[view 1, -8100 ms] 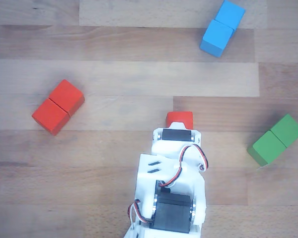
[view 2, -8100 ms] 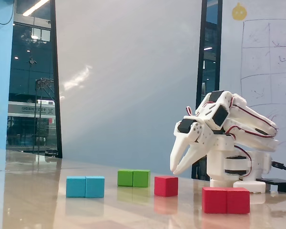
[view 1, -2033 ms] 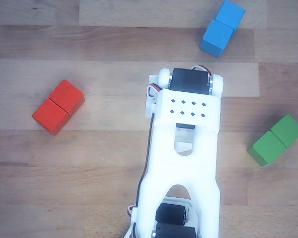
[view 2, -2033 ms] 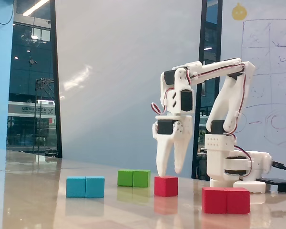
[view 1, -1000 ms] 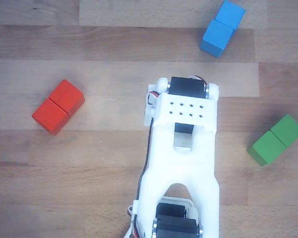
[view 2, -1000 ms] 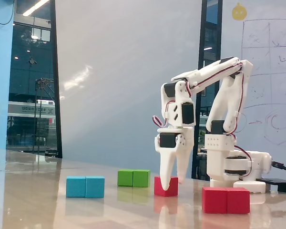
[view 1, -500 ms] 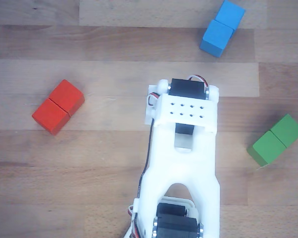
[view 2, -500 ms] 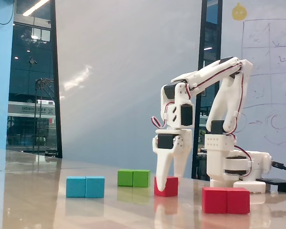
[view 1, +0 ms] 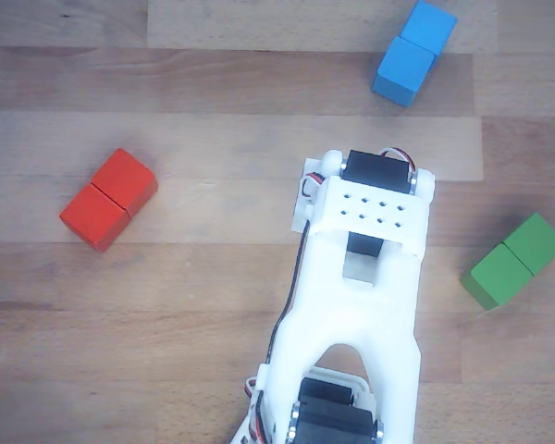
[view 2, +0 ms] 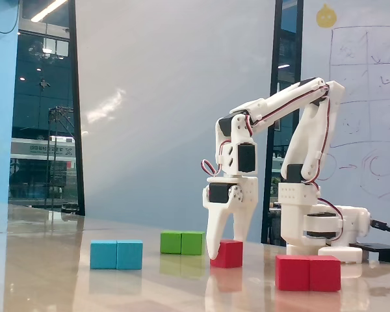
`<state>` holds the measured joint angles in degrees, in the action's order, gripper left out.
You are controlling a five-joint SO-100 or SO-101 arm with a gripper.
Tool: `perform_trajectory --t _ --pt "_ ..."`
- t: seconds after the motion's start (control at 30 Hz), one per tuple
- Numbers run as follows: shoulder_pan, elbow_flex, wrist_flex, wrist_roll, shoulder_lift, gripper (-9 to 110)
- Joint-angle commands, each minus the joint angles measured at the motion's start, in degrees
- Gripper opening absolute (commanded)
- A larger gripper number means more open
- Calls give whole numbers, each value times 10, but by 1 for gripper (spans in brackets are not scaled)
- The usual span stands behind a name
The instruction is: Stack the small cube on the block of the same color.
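The small red cube [view 2: 231,255] rests on the table in the fixed view. My gripper [view 2: 225,249] points straight down over it, open, one finger [view 2: 214,247] at the cube's left edge and the other behind its right side. I cannot tell whether the fingers touch it. The red block [view 2: 309,272], two cubes long, lies apart to the right and nearer the camera. In the other view, from above, the white arm [view 1: 361,277] hides both cube and gripper, and the red block [view 1: 108,199] lies at the left.
A blue block [view 1: 413,52] lies at the top right and a green block [view 1: 513,260] at the right edge, seen from above. In the fixed view the blue block [view 2: 116,254] and green block [view 2: 182,242] sit left of the cube. The arm's base [view 2: 318,227] stands behind the red block.
The arm came down from above the cube until its fingers straddle it. In the last half second it shifted left in the fixed view, right as seen from above. The blocks stayed put.
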<state>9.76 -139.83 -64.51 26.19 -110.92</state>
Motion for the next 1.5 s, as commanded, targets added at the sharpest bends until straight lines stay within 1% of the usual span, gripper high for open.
perform_trajectory --t 0.0,0.1,0.23,0.67,1.0,1.13,1.23,1.47 --pt "5 3 10 2 -3 21" --pt "5 3 10 1 -4 15" --pt "5 4 11 1 -6 11" --pt "11 14 -2 0 -20 10" --pt "4 18 8 3 -166 10" --pt "3 52 24 2 -229 10" --pt "-26 90 22 4 -258 10" --pt "-145 195 18 0 -266 10"
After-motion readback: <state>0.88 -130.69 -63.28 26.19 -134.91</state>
